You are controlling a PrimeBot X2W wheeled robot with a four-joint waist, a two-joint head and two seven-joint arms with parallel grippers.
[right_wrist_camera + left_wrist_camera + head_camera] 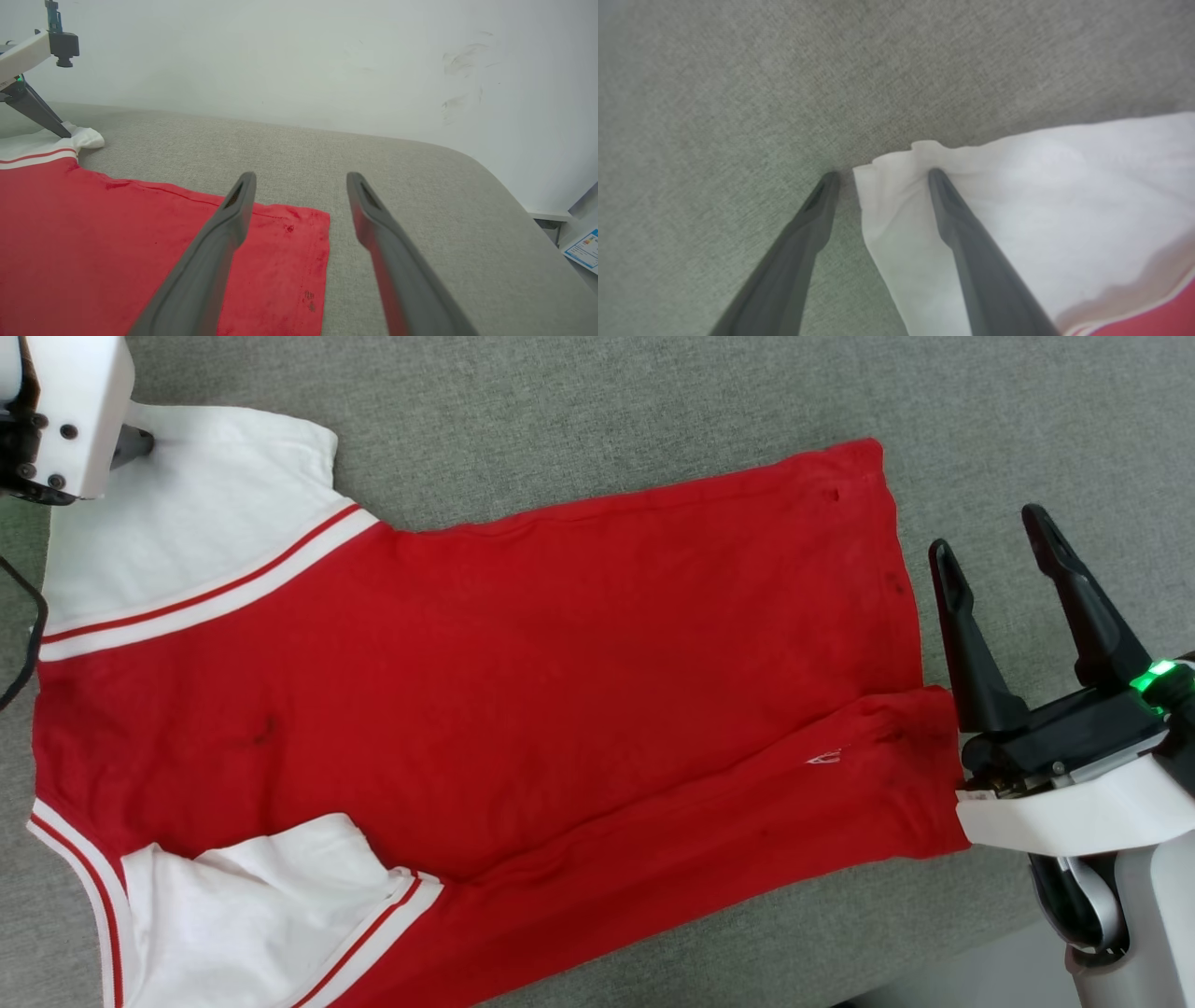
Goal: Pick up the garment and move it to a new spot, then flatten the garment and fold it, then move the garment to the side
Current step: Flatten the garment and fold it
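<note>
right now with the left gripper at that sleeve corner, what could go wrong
The left gripper straddles only the corner of the white sleeve; closing could catch too little cloth and slip.
The right gripper is open beside the garment, holding nothing, so a one-sided pull might bunch it.

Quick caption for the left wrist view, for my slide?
Open left gripper straddling the white sleeve corner of the garment on grey upholstery.

No legible text on the garment [523, 691] or the leaflet [583, 250]
</note>
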